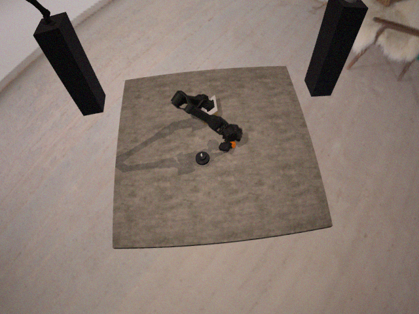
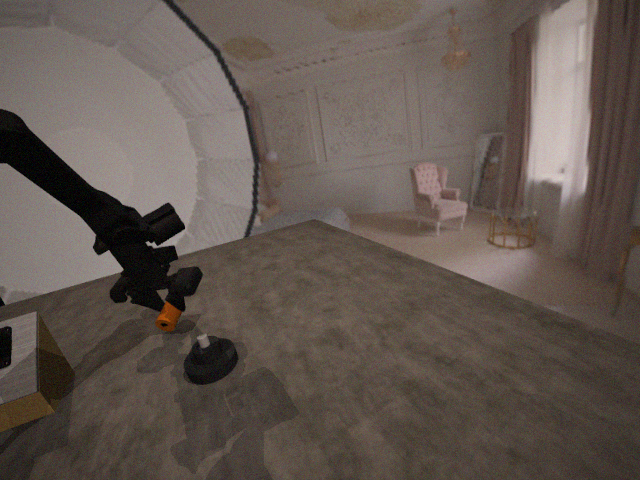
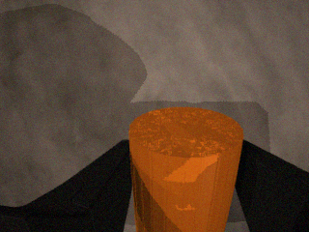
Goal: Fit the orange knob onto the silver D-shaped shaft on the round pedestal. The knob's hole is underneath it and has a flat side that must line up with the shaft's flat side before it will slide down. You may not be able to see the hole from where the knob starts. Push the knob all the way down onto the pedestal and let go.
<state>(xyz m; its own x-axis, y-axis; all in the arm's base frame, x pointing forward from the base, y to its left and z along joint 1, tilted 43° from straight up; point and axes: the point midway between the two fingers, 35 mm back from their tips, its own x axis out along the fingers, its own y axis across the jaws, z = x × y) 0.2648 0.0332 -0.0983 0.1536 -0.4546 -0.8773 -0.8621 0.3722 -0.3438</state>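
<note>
The orange knob (image 1: 233, 144) (image 2: 169, 313) (image 3: 185, 193) is tilted, and the end with the dark hole faces the exterior view. My gripper (image 1: 231, 144) (image 2: 167, 306) (image 3: 182, 149) is shut on the knob, with a black finger on each side of it in the wrist view. The black round pedestal (image 1: 202, 161) (image 2: 217, 365) stands beside the knob, apart from it, with its silver shaft (image 1: 201, 154) (image 2: 203, 340) upright and bare. I cannot tell how far the knob is above the table. The flat sides of hole and shaft are too small to make out.
The grey-brown table top (image 1: 216, 206) (image 2: 413, 372) carries shadows of the arm around the pedestal. A box with wooden sides (image 2: 55, 356) stands near the arm's base, at the left of the exterior view. Two black pillars (image 1: 69, 64) (image 1: 334, 50) show beyond the table in the top view.
</note>
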